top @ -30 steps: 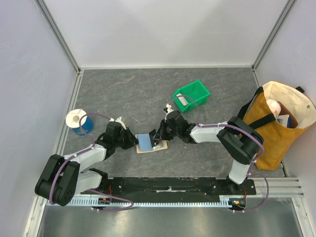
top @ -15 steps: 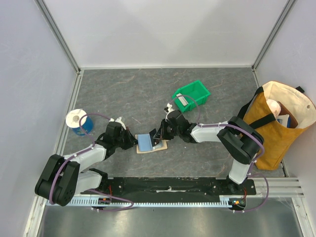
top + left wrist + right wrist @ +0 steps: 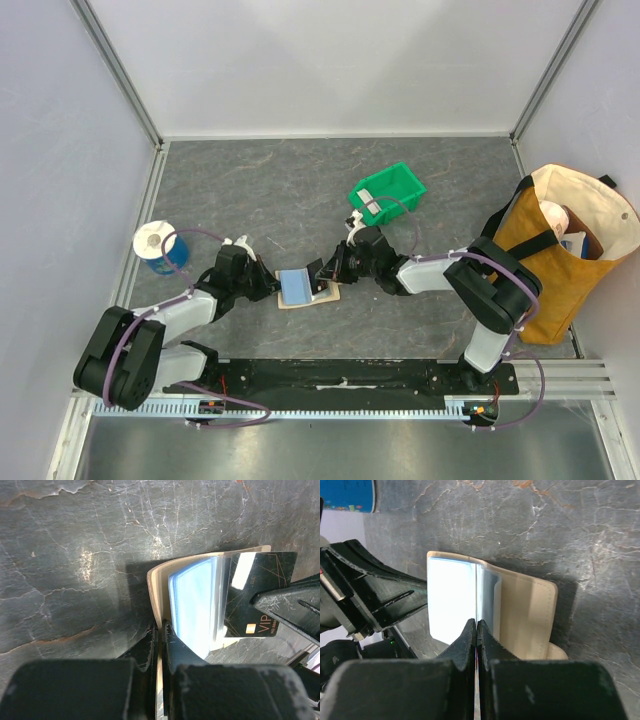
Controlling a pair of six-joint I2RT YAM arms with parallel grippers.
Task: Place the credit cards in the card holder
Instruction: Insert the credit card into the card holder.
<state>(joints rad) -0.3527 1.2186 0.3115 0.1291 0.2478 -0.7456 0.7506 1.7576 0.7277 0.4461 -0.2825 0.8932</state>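
Note:
The tan card holder (image 3: 322, 294) lies open on the grey table between the two arms. A light blue credit card (image 3: 192, 597) sits inside it, glaring white in the right wrist view. My left gripper (image 3: 161, 630) is shut on the holder's near tan flap (image 3: 154, 592), pinning its thin edge between the jaws. My right gripper (image 3: 476, 625) is shut on a dark credit card (image 3: 257, 587) marked VIP, which is held edge-on and tilted, its lower part over the holder's open pocket side (image 3: 525, 615).
A green plastic bin (image 3: 400, 180) with a whitish flat piece (image 3: 370, 201) in it stands behind the holder. At far left there is a blue and white roll (image 3: 157, 246), and on the right a mustard tote bag (image 3: 560, 260). Walls close off three sides.
The left jaws have closed onto the holder's flap. The right wrist has shifted slightly right and nearer, still holding the dark card at the holder.

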